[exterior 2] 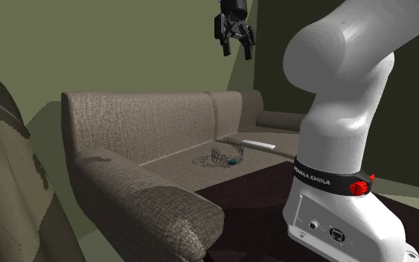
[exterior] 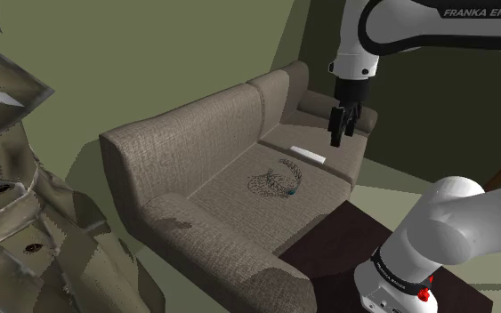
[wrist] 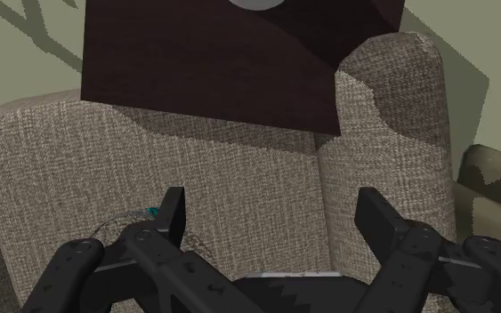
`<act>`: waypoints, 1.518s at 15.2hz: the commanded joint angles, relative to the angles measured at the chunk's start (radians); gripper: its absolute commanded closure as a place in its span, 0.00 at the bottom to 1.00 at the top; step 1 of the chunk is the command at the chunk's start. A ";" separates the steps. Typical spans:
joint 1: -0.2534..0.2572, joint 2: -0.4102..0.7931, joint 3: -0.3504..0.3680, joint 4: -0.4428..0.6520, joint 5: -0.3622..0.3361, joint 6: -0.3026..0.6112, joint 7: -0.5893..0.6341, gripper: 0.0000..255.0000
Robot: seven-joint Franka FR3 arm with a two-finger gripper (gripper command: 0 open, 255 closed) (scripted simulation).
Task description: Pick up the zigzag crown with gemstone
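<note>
A thin wire zigzag crown point(exterior: 279, 178) with a small teal gemstone point(exterior: 290, 189) lies on the seat of a grey-brown fabric sofa point(exterior: 195, 133). My black gripper point(exterior: 342, 124) hangs open well above the seat, up and toward the shoulder view's right of the crown. From the second exterior view the gripper point(exterior 2: 235, 43) is high over the sofa back, with the crown point(exterior 2: 219, 158) far below it. In the wrist view the fingers point(wrist: 173, 218) stand apart with nothing between them, and the teal gem point(wrist: 151, 212) peeks out beside one fingertip.
A flat white object point(exterior: 306, 154) lies on the seat beyond the crown, near the far armrest. The dark stand top point(exterior: 355, 240) butts against the sofa's front edge. A jagged olive shape point(exterior: 17, 178) fills the shoulder view's left.
</note>
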 commanded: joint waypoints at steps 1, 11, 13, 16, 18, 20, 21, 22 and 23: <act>0.000 0.000 0.000 0.000 0.000 0.000 0.000 0.00; -0.025 0.268 -0.006 -0.093 -0.056 0.364 -0.006 0.00; -0.031 0.337 -0.007 -0.094 -0.068 0.435 -0.004 0.00; -0.041 0.448 -0.010 -0.083 -0.089 0.536 0.002 0.00; -0.047 0.525 -0.012 -0.069 -0.105 0.599 0.008 0.00; -0.053 0.604 -0.015 -0.048 -0.121 0.659 0.014 0.00; -0.056 0.644 -0.016 -0.036 -0.129 0.687 0.018 0.00; -0.059 0.684 -0.018 -0.022 -0.138 0.714 0.022 0.00; -0.062 0.725 -0.020 -0.006 -0.147 0.739 0.027 0.00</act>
